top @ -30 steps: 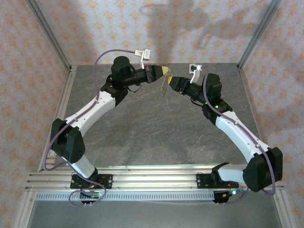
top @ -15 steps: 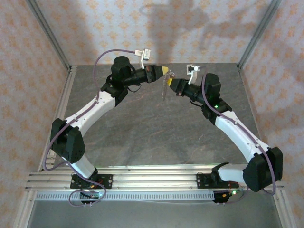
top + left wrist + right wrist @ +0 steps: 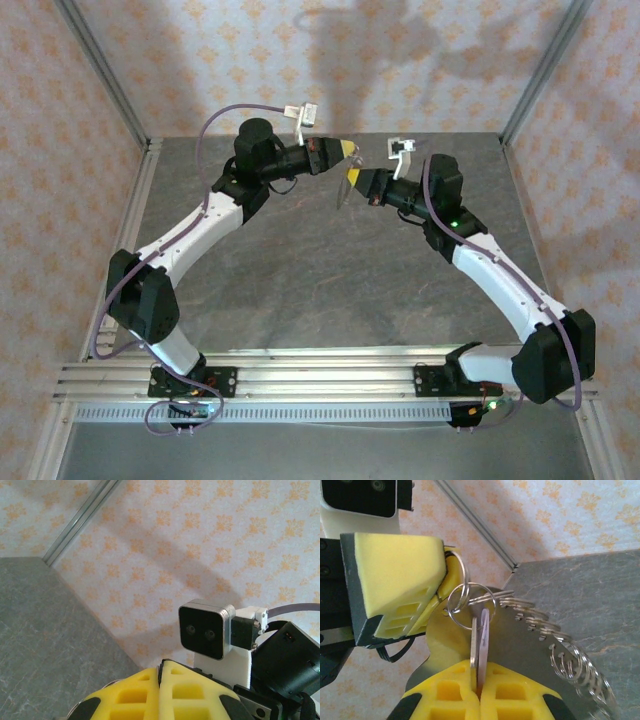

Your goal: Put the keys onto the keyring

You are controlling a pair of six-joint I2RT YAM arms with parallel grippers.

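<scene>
One small key (image 3: 479, 645) is seen in the right wrist view: a flat silvery blade with a pale lilac strip lying against it. It is clamped edge-on between the yellow foam pads (image 3: 445, 690) of the right gripper (image 3: 479, 672), whose jaws are pressed together on it. The key's long axis runs straight out of the pads, upright in that view, and its free end points away from the gripper towards a small split ring (image 3: 449, 605) of thin wire. This ring overlaps the key's free end; whether it is threaded through the key cannot be told.

The keyring (image 3: 560, 650) is seen as a broad metal plate with many small wire rings along one side, curving down to the right over the grey table (image 3: 600, 595). A second wire loop rises just beside the foam pad of the left gripper (image 3: 442, 567), at the pad's edge.

From the top camera the two grippers are seen close together, high above the back part of the table. The left gripper (image 3: 347, 150) is closed and the keyring (image 3: 342, 192) hangs from its tip as a pale, slim oval, long axis near upright. The right gripper (image 3: 353, 181) is placed just beside that plate. In the left wrist view the left gripper (image 3: 160, 675) is shown with its pads shut, flush against each other, before the patterned wall (image 3: 175, 540).
</scene>
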